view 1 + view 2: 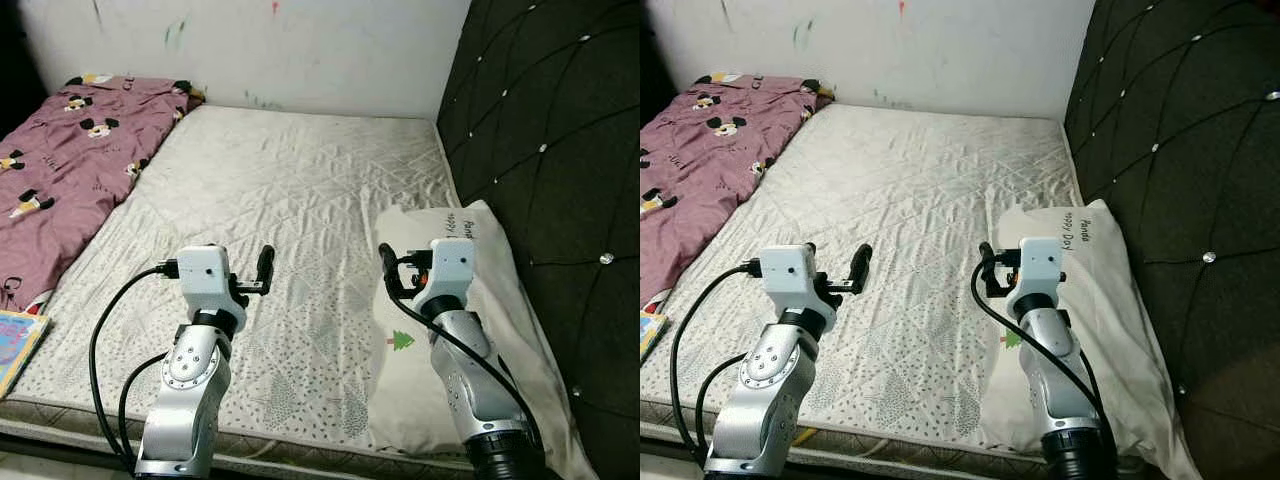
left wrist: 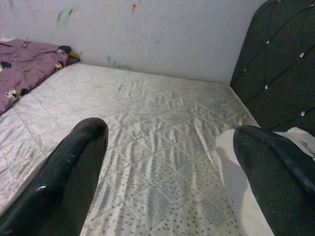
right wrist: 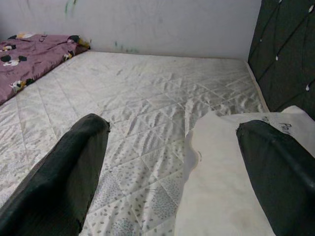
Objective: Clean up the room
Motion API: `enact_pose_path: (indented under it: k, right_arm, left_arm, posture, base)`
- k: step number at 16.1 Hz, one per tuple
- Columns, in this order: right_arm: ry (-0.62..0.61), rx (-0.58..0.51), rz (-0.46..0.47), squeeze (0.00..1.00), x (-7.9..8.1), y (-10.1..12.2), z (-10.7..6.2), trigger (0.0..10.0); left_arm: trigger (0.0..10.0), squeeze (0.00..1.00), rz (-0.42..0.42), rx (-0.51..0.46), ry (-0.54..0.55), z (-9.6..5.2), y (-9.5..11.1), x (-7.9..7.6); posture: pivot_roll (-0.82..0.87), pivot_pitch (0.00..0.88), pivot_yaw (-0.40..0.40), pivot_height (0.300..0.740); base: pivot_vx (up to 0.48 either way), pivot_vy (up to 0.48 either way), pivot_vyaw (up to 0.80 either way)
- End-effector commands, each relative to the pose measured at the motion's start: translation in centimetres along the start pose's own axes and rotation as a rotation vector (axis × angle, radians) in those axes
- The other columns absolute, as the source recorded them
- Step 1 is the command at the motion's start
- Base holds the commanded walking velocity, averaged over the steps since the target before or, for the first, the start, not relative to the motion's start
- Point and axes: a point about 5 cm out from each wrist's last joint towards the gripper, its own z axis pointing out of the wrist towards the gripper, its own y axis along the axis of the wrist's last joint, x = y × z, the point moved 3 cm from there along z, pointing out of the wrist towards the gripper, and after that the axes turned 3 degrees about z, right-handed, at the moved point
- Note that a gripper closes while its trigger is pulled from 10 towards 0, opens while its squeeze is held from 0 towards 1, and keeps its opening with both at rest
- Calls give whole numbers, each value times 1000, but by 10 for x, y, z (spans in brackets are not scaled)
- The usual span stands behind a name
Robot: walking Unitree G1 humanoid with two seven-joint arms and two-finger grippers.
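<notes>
- Left claw (image 2: 167, 172) spread wide, holding nothing, raised over the mattress (image 1: 270, 200).
- Right claw (image 3: 172, 167) likewise wide apart and unloaded, above the edge of the white pillow (image 1: 470, 330).
- Pillow lies beside the dark tufted headboard (image 1: 550, 130).
- Purple cartoon blanket (image 1: 70, 160) covers the mattress's far left.

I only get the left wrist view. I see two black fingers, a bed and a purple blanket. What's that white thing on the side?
Observer: It's a white pillow lying along the dark padded headboard, and it has a little green tree printed on it.
Operator: Is anything else near the bed?
Observer: Yes, a colourful picture book sits at the mattress corner, below the purple blanket.
Operator: Where's the other arm?
Observer: The right gripper hovers open over the pillow's edge; the left gripper is open above the bare mattress.
</notes>
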Motion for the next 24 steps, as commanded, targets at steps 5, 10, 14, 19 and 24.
enact_pose_path:
  k: [5,10,14,19,24]
  right_arm:
    - [-8,-12,1,0,-2,4,3,10000]
    - [-10,-14,0,0,-2,4,5,10000]
    - [-11,-15,1,0,-2,4,6,10000]
    - [-10,-11,-3,0,-3,3,6,10000]
    - [-9,-12,-1,0,-3,2,5,10000]
  left_arm:
    - [10000,0,7,1,-6,4,2,-2]
    - [10000,0,5,-2,-6,5,2,-2]
    - [10000,0,8,-10,-1,5,3,-1]
    - [10000,0,6,-8,-5,4,2,0]
    - [10000,0,-9,-17,-43,3,3,-2]
  posture:
    - [-18,0,-7,740]
    - [-18,0,-6,740]
    - [-17,0,-6,740]
    - [-16,0,-7,740]
    - [-14,0,-8,740]
  base:
    - [-269,0,0]
    - [-325,0,0]
    - [-80,0,0]
    - [0,0,0]
    - [0,0,0]
